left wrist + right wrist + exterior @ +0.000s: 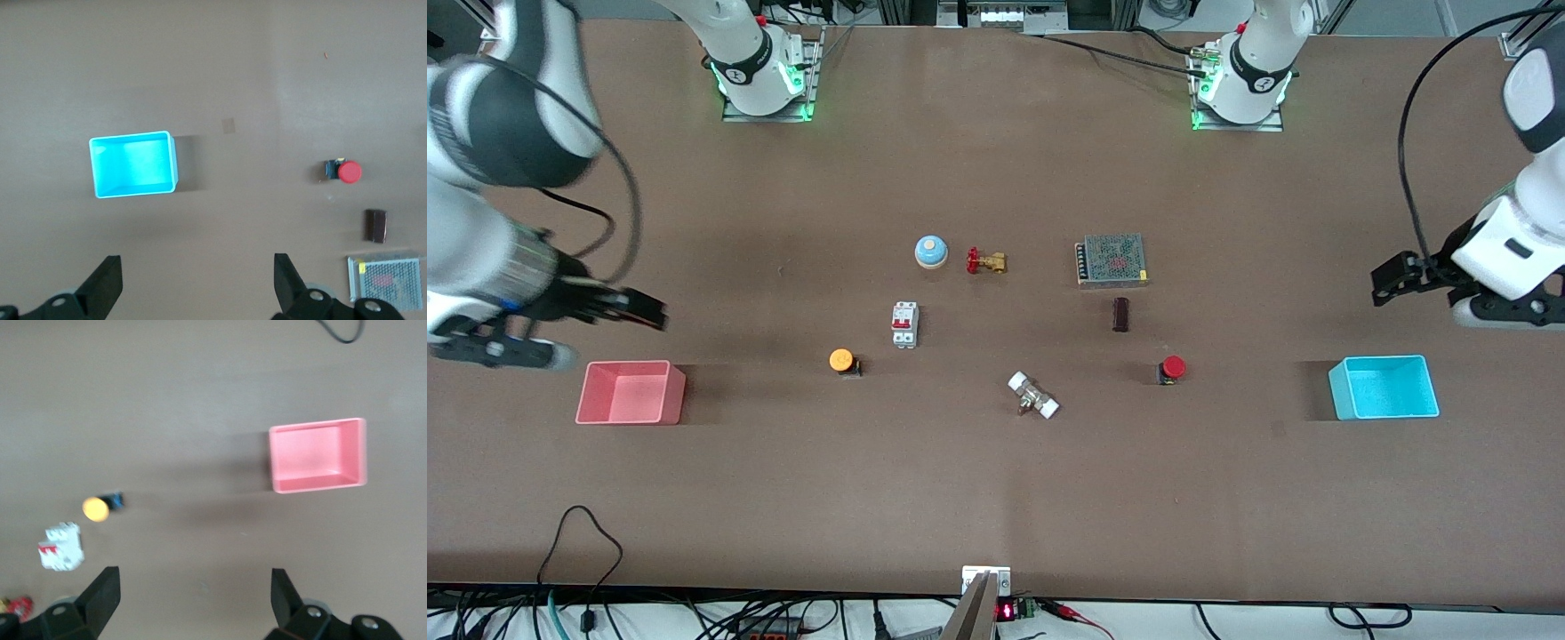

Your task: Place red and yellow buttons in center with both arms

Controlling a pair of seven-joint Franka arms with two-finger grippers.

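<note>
On the table sit red button (1173, 366) and yellow button (841, 360); both grippers' fingers (107, 287) (103, 593) spread wide, empty.

- Tabletop (996, 480): plain matte brown.
- Yellow button (841, 359): yellow-orange cap, black base.
- Red button (1173, 366): red cap, black base.
- Tray (630, 392): pink.
- Tray (1384, 388): cyan.
- Bell (931, 251): blue dome, pale top.
- Valve (986, 261): brass body, red handle.
- Breaker (904, 324): white, red switches.
- Power supply (1112, 260): grey perforated mesh.
- Block (1120, 314): dark brown.
- Fitting (1033, 396): metal, white ends.
- Left gripper (198, 283), right gripper (195, 600): black fingers.
</note>
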